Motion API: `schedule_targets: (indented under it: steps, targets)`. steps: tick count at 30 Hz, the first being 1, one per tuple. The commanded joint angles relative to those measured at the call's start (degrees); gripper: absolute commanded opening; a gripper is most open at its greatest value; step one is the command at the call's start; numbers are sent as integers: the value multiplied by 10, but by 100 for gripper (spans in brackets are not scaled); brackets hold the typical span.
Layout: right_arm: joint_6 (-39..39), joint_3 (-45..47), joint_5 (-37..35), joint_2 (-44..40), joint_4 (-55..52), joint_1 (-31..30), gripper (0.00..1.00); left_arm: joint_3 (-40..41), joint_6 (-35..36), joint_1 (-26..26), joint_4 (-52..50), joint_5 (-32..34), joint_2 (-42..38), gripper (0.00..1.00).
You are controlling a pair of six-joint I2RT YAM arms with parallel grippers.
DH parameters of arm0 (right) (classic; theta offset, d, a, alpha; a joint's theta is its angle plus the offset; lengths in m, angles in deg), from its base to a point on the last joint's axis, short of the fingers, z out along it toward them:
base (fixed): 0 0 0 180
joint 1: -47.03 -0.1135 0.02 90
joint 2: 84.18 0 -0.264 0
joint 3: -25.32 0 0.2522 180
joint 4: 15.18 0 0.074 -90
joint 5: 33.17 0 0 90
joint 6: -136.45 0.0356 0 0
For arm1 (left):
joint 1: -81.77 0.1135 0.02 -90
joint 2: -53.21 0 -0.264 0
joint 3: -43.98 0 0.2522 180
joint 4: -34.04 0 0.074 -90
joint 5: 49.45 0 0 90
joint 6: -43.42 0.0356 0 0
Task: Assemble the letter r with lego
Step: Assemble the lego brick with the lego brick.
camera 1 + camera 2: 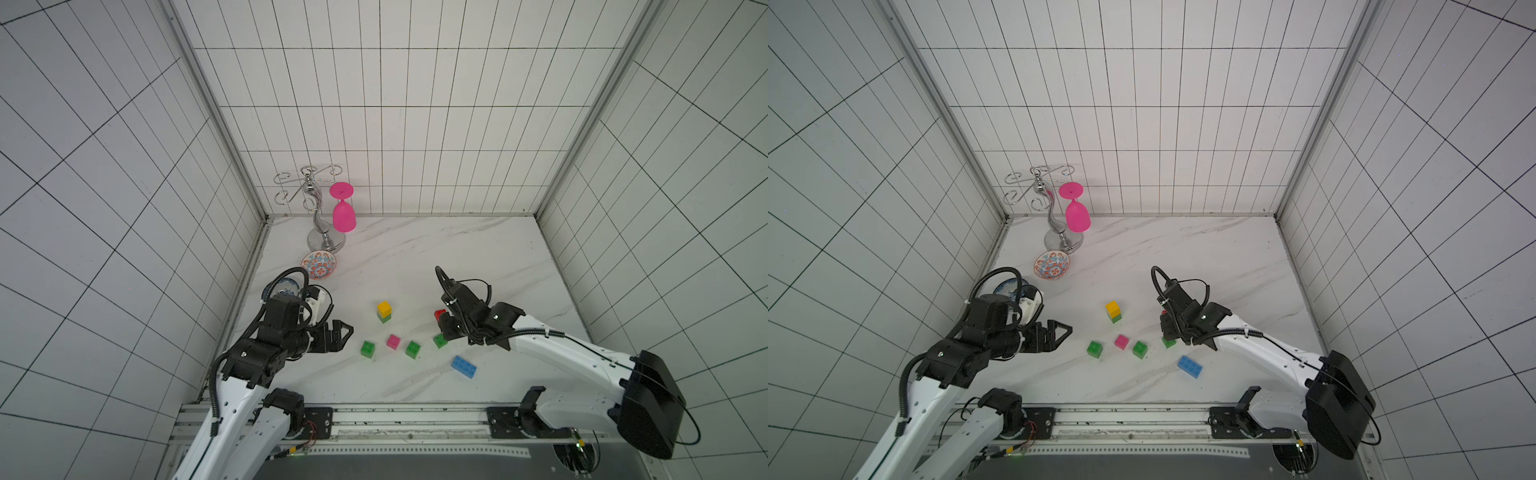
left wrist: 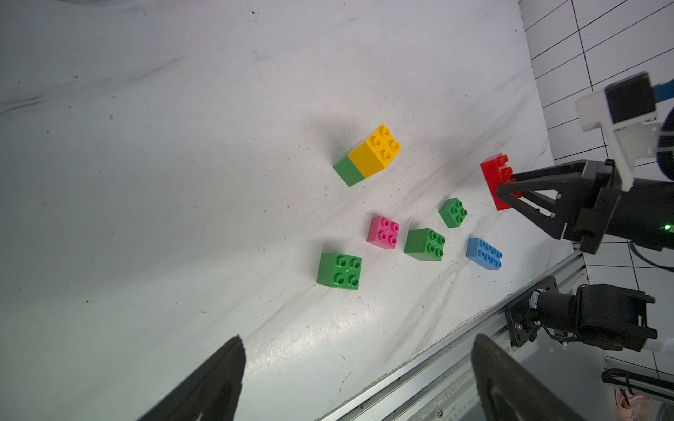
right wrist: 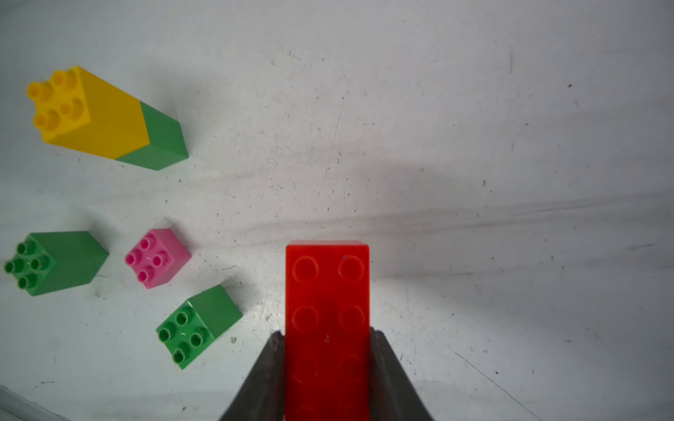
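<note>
Right gripper [image 3: 327, 335] clenched on red brick [image 3: 326, 284]. Studs face the wrist view, and the long end sticks out past the tips. Looks lifted off the table [image 3: 474, 145].
Just off the tips, to one side: green cube [image 3: 198, 324]. Further out: pink cube [image 3: 157, 257], then second green cube [image 3: 54, 260]. Farthest ahead: yellow cube [image 3: 91, 113] seated on base green cube [image 3: 160, 140], upright.
Behind the tips, outside the wrist view: third green cube [image 1: 439, 340] just beside the gripper, blue brick [image 1: 464, 366] near it.
Left gripper [image 2: 357, 339] released wide, nothing between the jaws, all bricks well ahead of its tips.
Progress: early, I'd say. One joint made, a two-high stem. Red is in hand, likely next. Three greens, pink and blue are loose.
</note>
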Motion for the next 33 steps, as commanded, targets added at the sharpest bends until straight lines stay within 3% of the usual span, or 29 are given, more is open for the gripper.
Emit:
schedule_targets:
  steps: [1,4,14,33]
  targets:
    - [-67,41,21,7,69,-12,0,6,-1,1,11,1,-9,97]
    - [-67,54,24,12,101,-20,0,7,-2,0,9,4,-15,97]
    - [-46,96,-62,12,138,-39,0,10,-9,2,4,21,-27,97]
    - [-28,108,-92,42,182,-67,0,13,-17,4,9,31,-29,97]
